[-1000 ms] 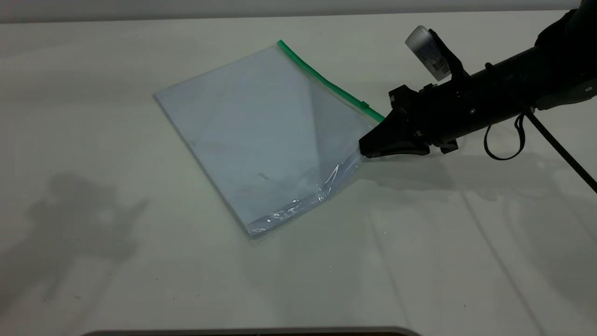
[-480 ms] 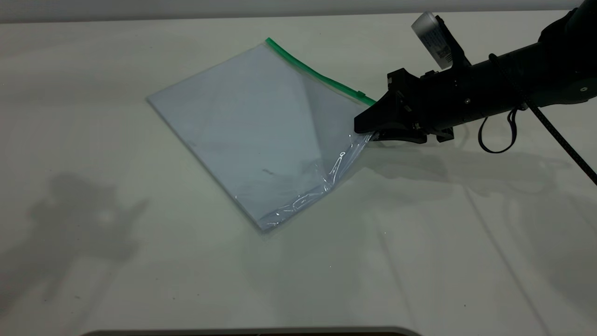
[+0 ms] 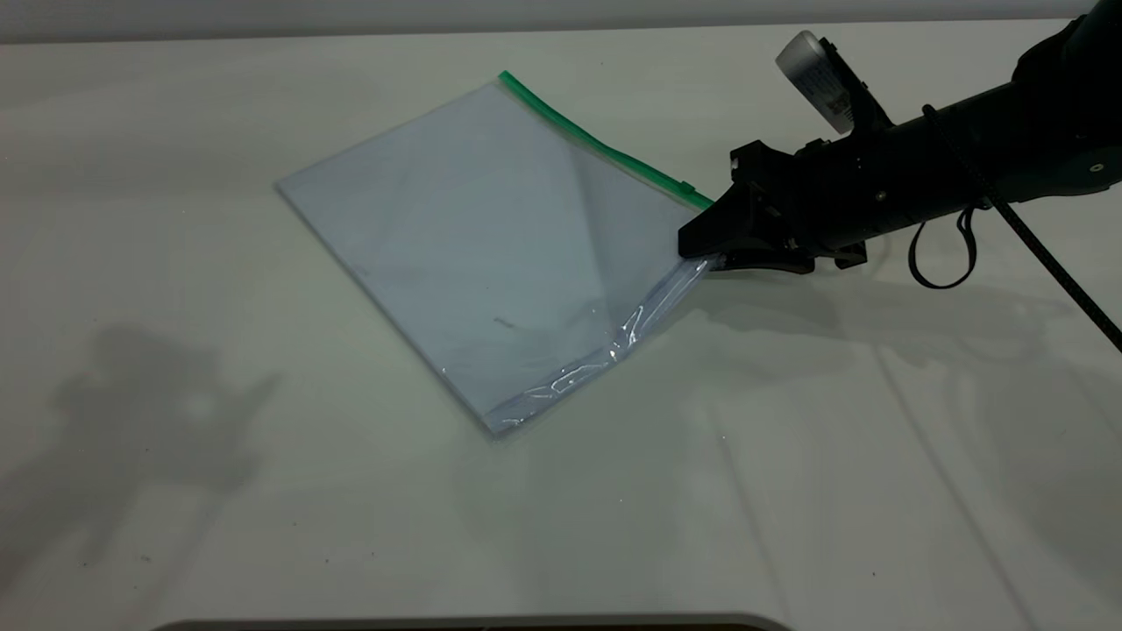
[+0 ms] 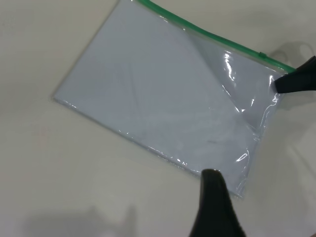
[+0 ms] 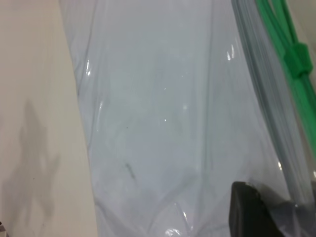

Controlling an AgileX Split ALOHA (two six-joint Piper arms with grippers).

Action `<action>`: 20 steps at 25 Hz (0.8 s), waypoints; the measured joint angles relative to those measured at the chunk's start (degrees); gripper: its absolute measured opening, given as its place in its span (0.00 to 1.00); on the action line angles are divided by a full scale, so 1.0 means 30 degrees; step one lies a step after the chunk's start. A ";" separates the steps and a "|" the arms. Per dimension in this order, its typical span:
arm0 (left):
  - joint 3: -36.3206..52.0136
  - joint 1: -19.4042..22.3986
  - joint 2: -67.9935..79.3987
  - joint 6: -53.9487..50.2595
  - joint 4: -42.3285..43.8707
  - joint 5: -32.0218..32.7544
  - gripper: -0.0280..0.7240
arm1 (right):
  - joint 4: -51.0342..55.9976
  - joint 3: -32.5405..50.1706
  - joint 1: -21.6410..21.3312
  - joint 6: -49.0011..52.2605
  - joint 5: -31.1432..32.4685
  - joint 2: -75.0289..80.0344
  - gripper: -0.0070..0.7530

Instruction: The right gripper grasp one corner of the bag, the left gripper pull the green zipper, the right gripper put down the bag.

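Corner between part-open jaws, zip not yet pulled.

My right gripper [image 3: 701, 250] is part open around the bag [image 3: 491, 254] corner, down at the table [image 3: 263, 526]; left gripper [image 4: 215, 207] high, jaws can't tell. Slick film prob. slips if tugged. Green zipper [image 3: 596, 145], long axis, runs from me toward far-left; slider w/in reach.

No legible text anywhere.

R gripper [image 3: 701, 248] jaws part open, down at the table
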 joint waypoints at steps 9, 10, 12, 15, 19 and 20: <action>0.0000 0.0000 0.0000 0.0000 0.0000 0.0000 0.79 | 0.0078 0.0000 0.0000 -0.0064 -0.0237 0.0000 0.33; 0.0000 0.0000 0.0000 0.0000 0.0000 0.0000 0.79 | 0.0078 -0.0040 0.0000 -0.0064 -0.0237 0.0000 0.33; 0.0000 0.0000 0.0000 0.0000 0.0000 0.0000 0.79 | 0.0060 -0.0285 0.0000 -0.0064 -0.0259 0.0015 0.33; 0.0000 0.0000 0.0000 0.0000 0.0000 0.0000 0.79 | 0.0080 -0.0805 0.0000 -0.0064 -0.0264 0.0015 0.33; 0.0000 0.0000 0.0000 -0.0020 0.0000 0.0079 0.79 | 0.0098 -0.0901 0.0000 -0.0047 -0.0194 0.0015 0.29; 0.0000 0.0000 0.0000 -0.0020 0.0000 0.0141 0.79 | 0.0010 -0.0901 0.0000 -0.0047 -0.0047 0.0015 0.28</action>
